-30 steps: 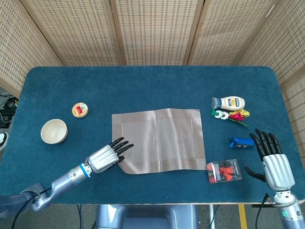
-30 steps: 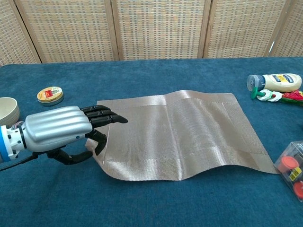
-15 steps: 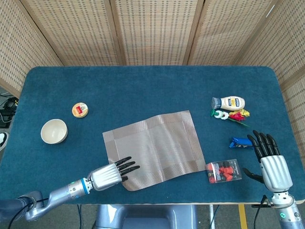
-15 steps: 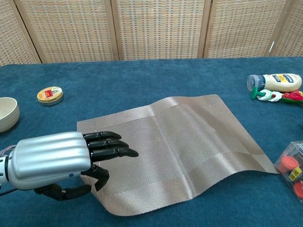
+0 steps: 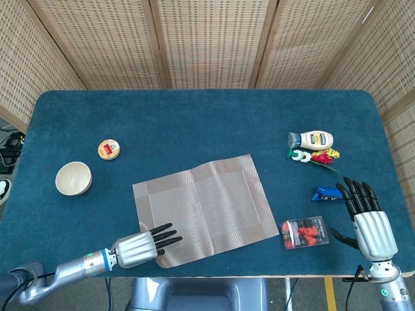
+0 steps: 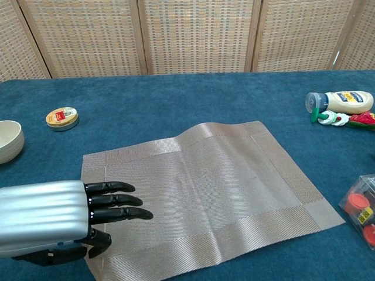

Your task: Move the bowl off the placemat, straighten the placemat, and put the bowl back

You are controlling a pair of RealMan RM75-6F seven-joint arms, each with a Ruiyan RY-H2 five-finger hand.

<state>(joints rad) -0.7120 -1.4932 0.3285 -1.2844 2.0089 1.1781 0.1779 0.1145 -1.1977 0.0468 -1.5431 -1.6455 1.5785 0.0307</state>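
Head view: the placemat (image 5: pixel 201 207) lies skewed mid-table, its near-left corner pinched by the left hand (image 5: pixel 138 247), fingers (image 6: pixel 114 200) flat on top and thumb tucked at the edge. The bowl (image 5: pixel 73 178) sits off the mat, well to the left, with a small round tin (image 5: pixel 109 149) beyond it. Just right of the mat's near corner stands a clear box (image 5: pixel 305 232); behind it lie a blue clip (image 5: pixel 327 194), a sauce bottle (image 5: pixel 312 139) and bright clutter (image 5: pixel 313 156). The right hand (image 5: pixel 369 220) hovers spread at the near right, holding nothing.
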